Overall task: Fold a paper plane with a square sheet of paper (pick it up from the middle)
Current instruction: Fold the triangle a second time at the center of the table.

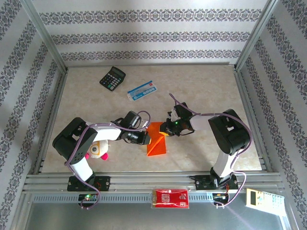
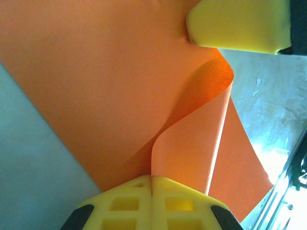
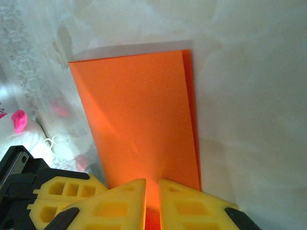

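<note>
The beige worktop (image 1: 206, 86) stood within patterned-wallpaper walls (image 1: 153, 33). One square sheet of paper (image 1: 157, 141), bright orange, folded double with a layer curling up, lay just 6 o'clock of centre. The left gripper (image 2: 151, 184), at its 9 o'clock, had jaws clamped on one edge; the right gripper (image 3: 152, 191), at 1 o'clock, had jaws parted at another. One black calculator (image 1: 112, 77) lay at 11 o'clock, one blue-and-white packet (image 1: 142, 90) at 12.

Cannot read the red packet (image 1: 170, 198): too small. Cannot follow the orange sheet (image 3: 139, 124) behind the right gripper (image 3: 152, 189).
</note>
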`<state>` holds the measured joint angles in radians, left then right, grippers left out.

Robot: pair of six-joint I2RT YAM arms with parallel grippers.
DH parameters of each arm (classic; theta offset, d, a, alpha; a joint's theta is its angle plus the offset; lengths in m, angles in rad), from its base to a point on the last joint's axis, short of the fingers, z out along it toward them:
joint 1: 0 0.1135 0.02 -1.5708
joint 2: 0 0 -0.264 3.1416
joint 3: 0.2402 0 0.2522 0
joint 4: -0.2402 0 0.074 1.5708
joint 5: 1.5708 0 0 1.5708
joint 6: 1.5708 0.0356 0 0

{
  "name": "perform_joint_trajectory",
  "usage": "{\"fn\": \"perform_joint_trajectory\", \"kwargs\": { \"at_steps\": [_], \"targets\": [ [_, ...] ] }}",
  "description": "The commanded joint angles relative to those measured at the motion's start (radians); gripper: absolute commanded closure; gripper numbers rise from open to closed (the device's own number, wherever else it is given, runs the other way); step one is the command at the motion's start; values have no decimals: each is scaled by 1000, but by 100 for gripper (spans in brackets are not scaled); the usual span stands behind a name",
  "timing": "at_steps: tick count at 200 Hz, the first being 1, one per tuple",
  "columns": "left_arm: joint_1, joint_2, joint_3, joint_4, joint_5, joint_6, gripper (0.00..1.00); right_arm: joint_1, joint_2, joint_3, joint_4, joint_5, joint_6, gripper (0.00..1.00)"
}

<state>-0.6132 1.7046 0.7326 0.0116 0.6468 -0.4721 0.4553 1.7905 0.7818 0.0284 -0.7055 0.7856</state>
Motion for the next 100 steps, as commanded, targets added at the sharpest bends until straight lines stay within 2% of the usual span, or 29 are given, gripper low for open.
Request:
{"fn": "perform_joint_trajectory", "kwargs": {
  "at_steps": [1, 100],
  "targets": [
    [10, 20, -20, -57, -42, 22, 100, 8, 70, -8, -30, 77, -10, 82],
    [10, 26, -26, -73, -66, 32, 100, -14, 8, 41, -85, 69, -25, 80]
  ]
}}
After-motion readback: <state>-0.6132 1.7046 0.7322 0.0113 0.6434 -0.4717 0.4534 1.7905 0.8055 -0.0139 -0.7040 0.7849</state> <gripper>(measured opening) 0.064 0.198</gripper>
